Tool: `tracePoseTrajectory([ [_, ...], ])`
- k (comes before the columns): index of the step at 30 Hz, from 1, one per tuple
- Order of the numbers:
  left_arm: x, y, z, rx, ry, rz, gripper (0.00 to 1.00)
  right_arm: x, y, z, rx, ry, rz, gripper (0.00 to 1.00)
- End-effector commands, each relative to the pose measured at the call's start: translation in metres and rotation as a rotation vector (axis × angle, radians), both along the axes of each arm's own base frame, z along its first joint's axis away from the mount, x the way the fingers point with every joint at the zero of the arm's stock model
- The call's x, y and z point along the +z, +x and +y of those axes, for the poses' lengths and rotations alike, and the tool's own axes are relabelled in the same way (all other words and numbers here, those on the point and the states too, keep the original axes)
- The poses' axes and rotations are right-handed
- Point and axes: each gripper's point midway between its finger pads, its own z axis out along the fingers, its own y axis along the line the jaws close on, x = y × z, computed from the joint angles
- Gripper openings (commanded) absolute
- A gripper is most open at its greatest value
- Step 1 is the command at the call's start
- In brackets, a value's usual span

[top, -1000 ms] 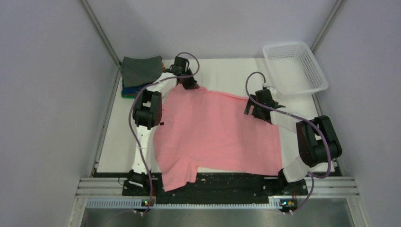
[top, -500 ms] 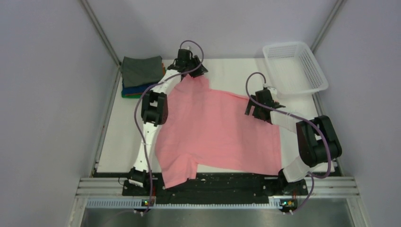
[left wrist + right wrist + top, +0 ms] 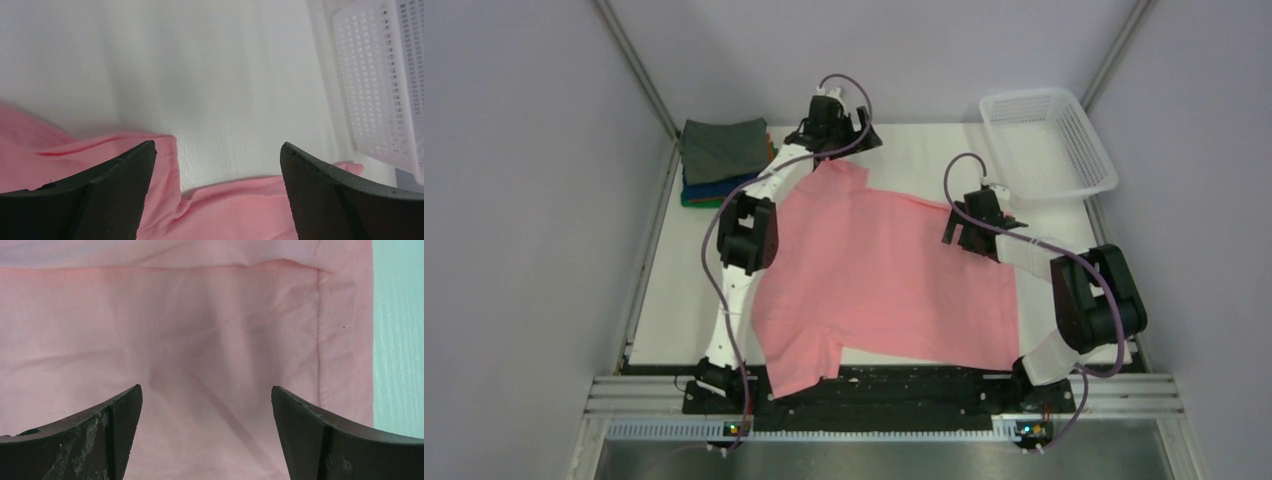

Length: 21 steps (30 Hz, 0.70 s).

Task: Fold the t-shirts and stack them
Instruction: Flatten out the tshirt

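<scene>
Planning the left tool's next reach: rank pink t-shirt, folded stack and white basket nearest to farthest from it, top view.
1. pink t-shirt, its far corner right beside the left tool.
2. folded stack, off to the left.
3. white basket, far right corner.

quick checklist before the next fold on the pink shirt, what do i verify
1. left pincer open, nothing held: ok. It is at the far corner of the pink t-shirt.
2. right pincer open, nothing held: ok. It is over the shirt's right side.
3. Shirt fully on the table: not ok. The near sleeve hangs over the front edge.
4. Shirt smooth: not ok. There are creases by the far sleeve.
5. folded stack tidy in the far left corner: ok.
6. basket apart from the shirt: ok.
</scene>
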Motion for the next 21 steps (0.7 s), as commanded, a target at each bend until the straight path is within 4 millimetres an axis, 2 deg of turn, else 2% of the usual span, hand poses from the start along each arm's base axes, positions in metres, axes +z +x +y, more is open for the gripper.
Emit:
tracePoseTrajectory([
  [1, 0.086, -0.005, 0.028, 0.069, 0.052, -0.176, 0.99, 0.026, 0.014, 0.000, -0.012, 0.007, -0.074, 0.99],
  [9, 0.022, -0.035, 0.045, 0.133, 0.112, 0.023, 0.99, 0.023, 0.011, -0.001, -0.009, 0.002, -0.064, 0.99],
  [13, 0.000, -0.031, 0.061, 0.214, 0.178, 0.074, 0.99, 0.023, 0.011, -0.001, -0.011, 0.002, -0.065, 0.99],
  [17, -0.010, -0.020, 0.054, 0.221, 0.140, 0.067, 0.99, 0.022, 0.010, -0.002, -0.013, -0.001, -0.065, 0.99],
  [21, -0.024, 0.001, 0.043, 0.237, 0.097, 0.066, 0.99, 0.022, 0.009, -0.004, -0.017, -0.008, -0.064, 0.99],
])
